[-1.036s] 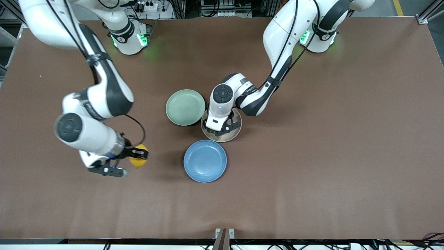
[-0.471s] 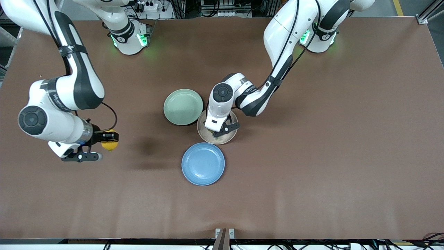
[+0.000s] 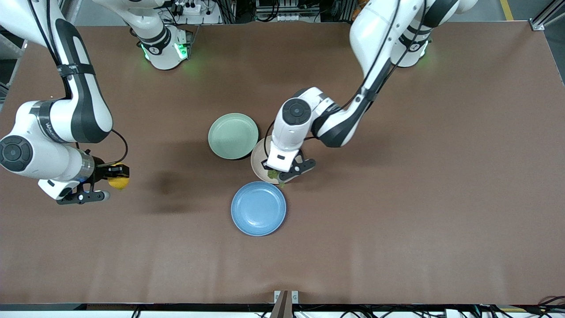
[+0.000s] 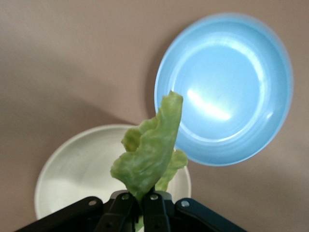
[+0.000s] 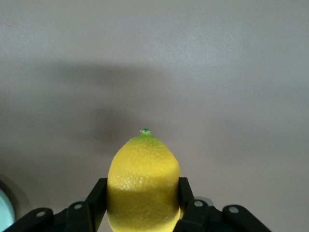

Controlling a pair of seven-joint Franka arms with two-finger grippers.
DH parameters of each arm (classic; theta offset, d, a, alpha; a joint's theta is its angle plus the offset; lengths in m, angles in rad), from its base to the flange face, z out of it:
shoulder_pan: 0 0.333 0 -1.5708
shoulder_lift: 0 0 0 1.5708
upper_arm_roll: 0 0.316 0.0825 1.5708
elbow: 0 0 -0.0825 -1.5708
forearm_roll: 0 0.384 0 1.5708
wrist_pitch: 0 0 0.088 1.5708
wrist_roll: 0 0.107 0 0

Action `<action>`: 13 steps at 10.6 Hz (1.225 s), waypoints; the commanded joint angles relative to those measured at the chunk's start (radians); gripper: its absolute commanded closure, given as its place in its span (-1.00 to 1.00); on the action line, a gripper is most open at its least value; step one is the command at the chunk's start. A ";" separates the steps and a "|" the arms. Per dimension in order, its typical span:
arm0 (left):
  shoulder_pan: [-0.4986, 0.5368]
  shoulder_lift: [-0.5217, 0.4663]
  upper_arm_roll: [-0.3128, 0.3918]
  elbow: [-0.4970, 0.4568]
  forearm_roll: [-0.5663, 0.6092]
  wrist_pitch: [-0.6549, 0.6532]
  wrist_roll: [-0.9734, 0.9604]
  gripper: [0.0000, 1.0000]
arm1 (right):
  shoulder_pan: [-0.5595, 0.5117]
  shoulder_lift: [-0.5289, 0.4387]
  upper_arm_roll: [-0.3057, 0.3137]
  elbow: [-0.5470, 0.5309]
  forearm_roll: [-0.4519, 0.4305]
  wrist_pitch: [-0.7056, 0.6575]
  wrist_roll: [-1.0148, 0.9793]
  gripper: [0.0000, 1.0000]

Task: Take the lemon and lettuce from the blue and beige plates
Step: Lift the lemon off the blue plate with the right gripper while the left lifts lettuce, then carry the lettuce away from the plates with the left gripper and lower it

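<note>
My right gripper [image 3: 115, 175] is shut on the yellow lemon [image 3: 119, 181] and holds it over bare table toward the right arm's end; the lemon [image 5: 143, 181] fills the jaws in the right wrist view. My left gripper [image 3: 277, 174] is shut on the green lettuce [image 3: 274, 174] over the beige plate [image 3: 259, 160]. In the left wrist view the lettuce [image 4: 147, 150] hangs from the shut fingers above the beige plate [image 4: 77, 169]. The blue plate [image 3: 258, 208] lies bare, nearer the front camera, and shows in the left wrist view [image 4: 227, 87].
A mint-green plate [image 3: 233, 135] lies beside the beige plate, toward the right arm's end. The brown table [image 3: 419, 198] stretches wide around the plates.
My right gripper carried the lemon away from the plates toward the right arm's end. My left gripper rose from the beige plate with the lettuce in it.
</note>
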 commanded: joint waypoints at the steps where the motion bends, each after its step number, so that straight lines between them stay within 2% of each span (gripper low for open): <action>1: 0.045 -0.104 -0.002 -0.030 0.023 -0.088 0.029 1.00 | -0.006 -0.037 -0.035 -0.146 0.016 0.165 -0.102 0.74; 5: 0.189 -0.224 -0.004 -0.030 0.023 -0.287 0.250 1.00 | -0.007 -0.022 -0.049 -0.256 0.018 0.314 -0.110 0.74; 7: 0.263 -0.250 -0.004 -0.030 0.023 -0.324 0.360 1.00 | -0.015 0.000 -0.049 -0.310 0.018 0.420 -0.108 0.74; 11: 0.393 -0.258 -0.002 -0.032 0.025 -0.332 0.581 1.00 | -0.014 0.026 -0.049 -0.350 0.018 0.508 -0.100 0.63; 12: 0.421 -0.255 -0.002 -0.032 0.025 -0.332 0.623 1.00 | -0.015 0.027 -0.049 -0.350 0.018 0.511 -0.099 0.40; 13: 0.442 -0.250 -0.002 -0.032 0.025 -0.330 0.660 1.00 | -0.018 0.027 -0.049 -0.349 0.019 0.504 -0.097 -0.07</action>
